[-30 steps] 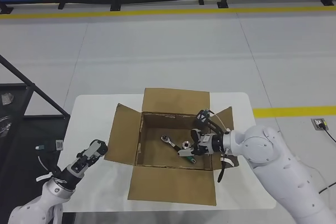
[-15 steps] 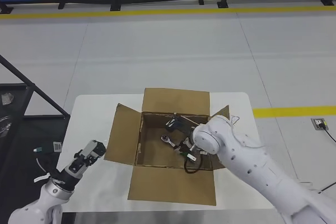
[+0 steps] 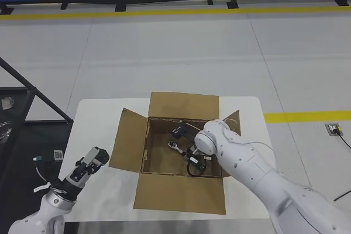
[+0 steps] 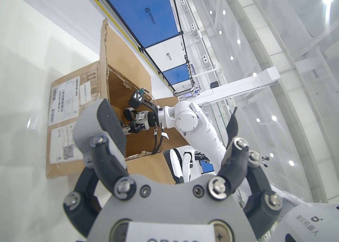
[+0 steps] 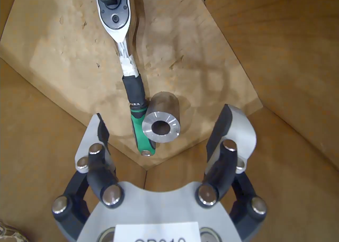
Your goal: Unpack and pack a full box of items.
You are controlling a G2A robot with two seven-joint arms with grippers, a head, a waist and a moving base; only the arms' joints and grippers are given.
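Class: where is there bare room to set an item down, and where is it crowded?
Free: the table strip left of the box's left flap, beyond the left gripper; the box floor beside the wrench head. Crowded: the corner holding the metal cylinder and wrench handle, under the right gripper.

The box (image 5: 66,41) is brown cardboard — matt, scuffed on its floor. The ratchet wrench (image 5: 126,63) has a glossy chromed metal head and green plastic grip; the cylinder (image 5: 163,116) is smooth metal, bright on its end face.
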